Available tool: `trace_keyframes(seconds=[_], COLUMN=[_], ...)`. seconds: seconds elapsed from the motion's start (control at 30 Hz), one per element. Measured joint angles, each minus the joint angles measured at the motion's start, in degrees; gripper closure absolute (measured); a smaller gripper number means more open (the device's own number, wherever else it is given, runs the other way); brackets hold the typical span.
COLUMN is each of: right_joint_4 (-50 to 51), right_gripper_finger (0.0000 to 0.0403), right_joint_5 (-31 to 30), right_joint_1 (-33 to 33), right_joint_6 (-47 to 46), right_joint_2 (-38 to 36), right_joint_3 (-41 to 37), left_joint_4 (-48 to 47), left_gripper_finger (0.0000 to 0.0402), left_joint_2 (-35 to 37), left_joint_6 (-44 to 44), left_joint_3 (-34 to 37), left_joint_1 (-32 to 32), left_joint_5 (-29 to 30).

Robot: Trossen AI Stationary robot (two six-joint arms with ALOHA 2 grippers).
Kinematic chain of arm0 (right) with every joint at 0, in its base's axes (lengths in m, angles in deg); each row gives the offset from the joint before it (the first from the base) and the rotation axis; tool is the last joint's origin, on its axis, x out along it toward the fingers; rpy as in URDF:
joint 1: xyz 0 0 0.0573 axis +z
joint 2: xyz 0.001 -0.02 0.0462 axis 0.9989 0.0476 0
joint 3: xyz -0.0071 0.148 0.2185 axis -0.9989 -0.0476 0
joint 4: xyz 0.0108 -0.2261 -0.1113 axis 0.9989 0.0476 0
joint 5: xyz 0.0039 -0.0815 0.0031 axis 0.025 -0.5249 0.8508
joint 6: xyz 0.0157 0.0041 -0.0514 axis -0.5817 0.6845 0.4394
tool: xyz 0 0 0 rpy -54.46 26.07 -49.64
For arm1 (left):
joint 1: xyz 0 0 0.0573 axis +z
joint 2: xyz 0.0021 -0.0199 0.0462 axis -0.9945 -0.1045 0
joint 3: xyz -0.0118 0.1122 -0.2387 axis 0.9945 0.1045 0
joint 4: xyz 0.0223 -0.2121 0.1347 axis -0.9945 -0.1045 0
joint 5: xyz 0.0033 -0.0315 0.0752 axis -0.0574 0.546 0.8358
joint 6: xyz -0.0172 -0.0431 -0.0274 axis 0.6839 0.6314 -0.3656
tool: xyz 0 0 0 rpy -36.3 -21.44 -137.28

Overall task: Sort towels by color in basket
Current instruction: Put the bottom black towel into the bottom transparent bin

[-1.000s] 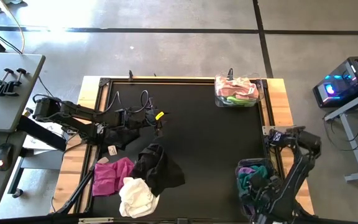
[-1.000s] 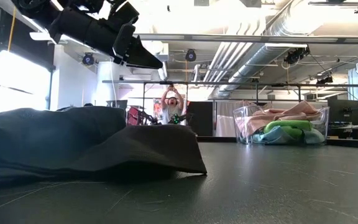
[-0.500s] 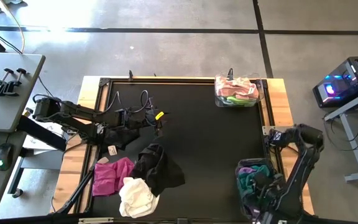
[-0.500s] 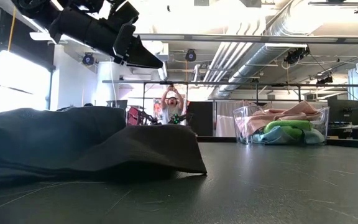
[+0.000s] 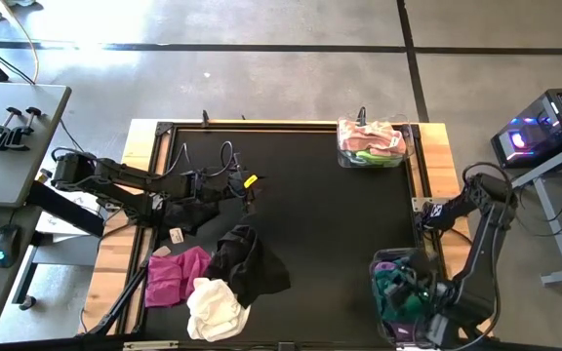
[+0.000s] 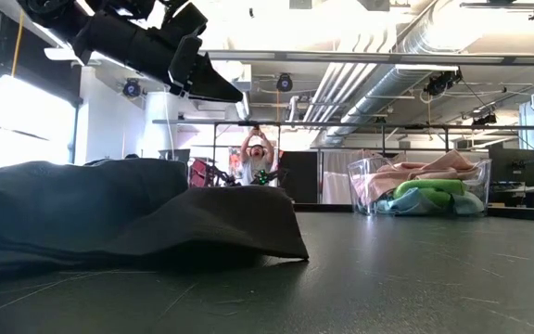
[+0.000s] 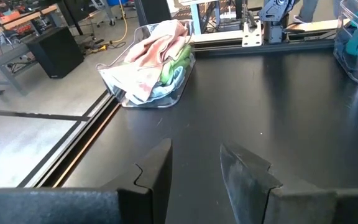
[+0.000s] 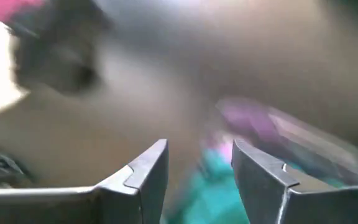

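Three towels lie on the table's near-left part: a magenta one [image 5: 176, 276], a cream one [image 5: 215, 308] and a black one [image 5: 249, 261], which fills the low view's foreground [image 6: 109, 213]. A clear basket at the far right [image 5: 371, 143] [image 7: 149, 68] holds peach-pink, lime green and pale blue cloths. A second basket at the near right [image 5: 396, 289] holds purple and teal cloths. My left gripper [image 5: 246, 192] [image 7: 194, 155] hovers open above the table's left half, touching nothing. My right gripper [image 5: 416, 296] [image 8: 199, 152] is open over the near-right basket, with teal and purple cloth blurred beyond its fingers.
Bare black tabletop [image 5: 330, 214] lies between the towel pile and the two baskets. Wooden borders run along the left and right table edges. A desk with a mouse stands off the left side [image 5: 8, 117]. A person shows far behind the table [image 6: 256, 153].
My right arm's elbow has swung toward the table's right edge while its gripper has stayed over the near-right basket. The towels and my left arm have kept still.
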Motion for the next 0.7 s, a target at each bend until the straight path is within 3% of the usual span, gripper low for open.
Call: trace_keyframes(seconds=[0.13,0.2,0.27,0.47,0.7], right_joint_4=[-0.21,-1.02,-2.19,-12.79,-35.14], right_gripper_finger=[0.0234,0.0234,0.0234,0.0225,0.018], right_joint_5=[-19.48,-24.87,-26.43,-19.25,-1.22], right_joint_1=[-1.56,-3.4,-5.77,-15.54,-27.93], right_joint_6=[6.31,10.45,14.76,33.17,73.95], right_joint_2=[1.61,2.3,2.95,3.12,3.12], right_joint_3=[0.0,0.0,0.0,-0.02,-1.92], left_joint_4=[0.0,-0.07,-0.19,-0.2,-0.01], left_gripper_finger=[0.0277,0.0277,0.0277,0.0277,0.0277], left_joint_2=[0.0,0.0,0.01,0.0,0.0], left_joint_6=[0.0,0.0,0.03,0.07,2.24], left_joint_3=[0.0,0.0,0.0,0.0,0.0], left_joint_1=[0.0,0.0,-0.01,-0.01,-0.07], left_joint_5=[0.0,0.0,0.0,-0.01,-0.04])
